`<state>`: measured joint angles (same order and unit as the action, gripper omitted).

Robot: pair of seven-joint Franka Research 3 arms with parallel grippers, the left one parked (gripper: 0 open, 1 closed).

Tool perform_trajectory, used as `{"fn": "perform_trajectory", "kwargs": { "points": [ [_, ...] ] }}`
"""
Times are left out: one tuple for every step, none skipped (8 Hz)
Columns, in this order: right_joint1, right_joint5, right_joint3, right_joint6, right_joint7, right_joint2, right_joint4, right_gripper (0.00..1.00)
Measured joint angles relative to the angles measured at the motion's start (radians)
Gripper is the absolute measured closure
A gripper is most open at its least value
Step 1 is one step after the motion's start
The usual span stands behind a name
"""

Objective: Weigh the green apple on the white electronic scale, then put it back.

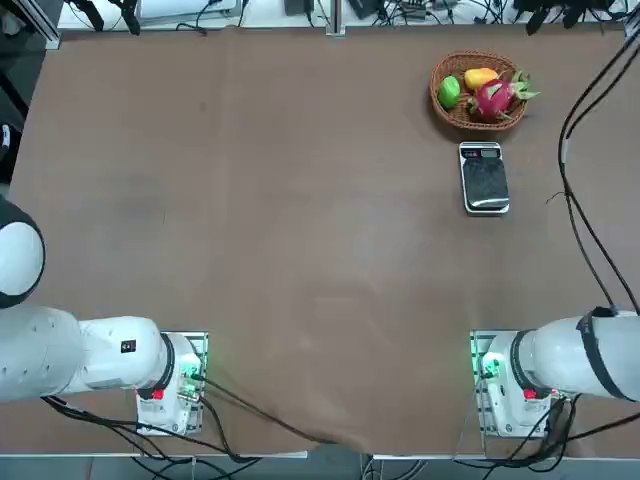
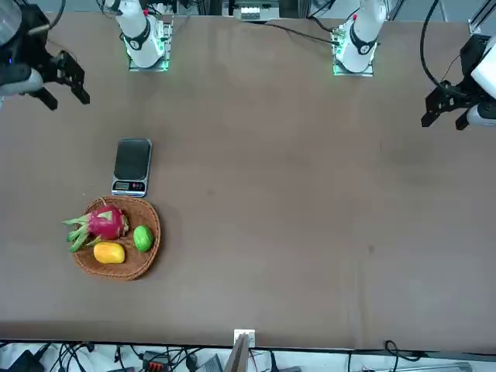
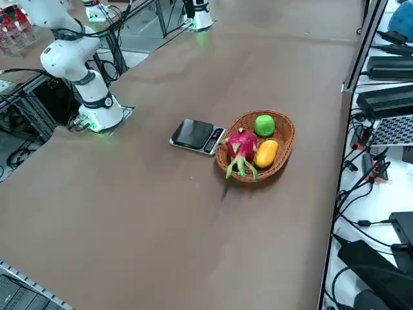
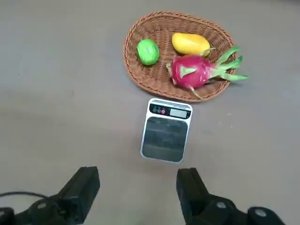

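Counted on the table (image 1: pixel 300 250): one basket (image 4: pixel 136 70), one scale (image 4: pixel 165 138), three fruits in all. Among these, one green apple (image 4: pixel 148 52), one yellow fruit (image 4: pixel 190 43) and one dragon fruit (image 4: pixel 194 71).

Seen working on the robot's right side: one arm (image 1: pixel 585 355), reaching out from its base. Carries the right gripper (image 4: pixel 138 173) above the table, on the robot's side of the scale, well apart from basket and fruits. Hangs with black fingers (image 4: pixel 89 180) aimed down toward the tabletop. Spread wide apart, released, with nothing between them. Touching neither scale nor fruit.

Woven in brown wicker, round and shallow, set at the far right part of the table: the basket. Holds all three fruits. To the robot's left inside it, the green apple, resting near the wall, bright green and smooth. Toward the far side, the yellow fruit, lying lengthwise. Toward the robot's right and nearer the robot, the dragon fruit, pink with green leafy tips, reaching out over the rim and lying close against the yellow fruit.

Lying flat just beside the basket, on the robot's side: the scale, silvery-white around a dark plate, with its display end toward the basket. Bears nothing on the plate. Hard to tell whether touching the basket's rim.
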<state>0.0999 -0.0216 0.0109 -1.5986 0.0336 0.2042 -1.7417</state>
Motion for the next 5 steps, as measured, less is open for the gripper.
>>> {"fn": "perform_trajectory", "kwargs": {
  "points": [
    [-0.001, 0.000, -0.003, -0.001, 0.005, 0.021, -0.021, 0.00],
    [-0.003, 0.000, -0.009, -0.005, 0.012, 0.028, -0.029, 0.00],
    [-0.005, 0.000, -0.014, -0.010, 0.018, 0.026, -0.030, 0.00],
    [-0.007, 0.000, -0.017, -0.015, 0.020, 0.020, -0.032, 0.00],
    [-0.008, 0.000, -0.018, -0.018, 0.022, 0.013, -0.032, 0.00]
  ]
}}
